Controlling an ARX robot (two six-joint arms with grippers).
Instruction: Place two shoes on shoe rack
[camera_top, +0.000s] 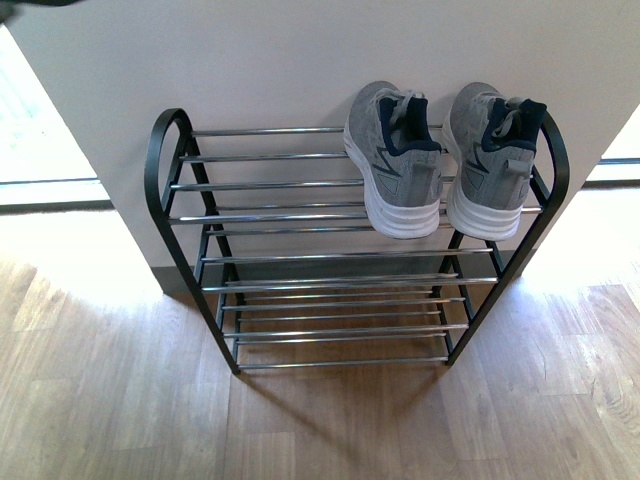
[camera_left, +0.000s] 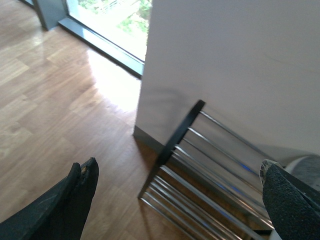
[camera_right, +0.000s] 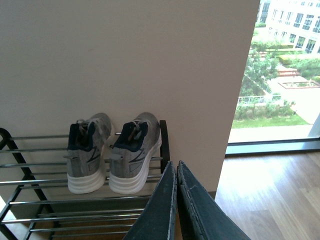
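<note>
Two grey knit sneakers with white soles and navy collars stand side by side on the top tier of the shoe rack (camera_top: 270, 186), at its right end: the left shoe (camera_top: 394, 160) and the right shoe (camera_top: 491, 158), heels toward me. Both also show in the right wrist view, one (camera_right: 86, 152) beside the other (camera_right: 133, 151), on the rack (camera_right: 30, 181). My right gripper (camera_right: 176, 165) is shut and empty, off the rack's right end. My left gripper (camera_left: 177, 172) is open and empty above the rack's left end (camera_left: 200, 165). No pale blue slides are in view.
The rack stands against a white wall (camera_top: 300, 60) on a wood floor (camera_top: 320, 430). Bright floor-level windows lie on both sides of the wall (camera_right: 270, 75). The rack's lower tiers (camera_top: 340, 320) hold nothing.
</note>
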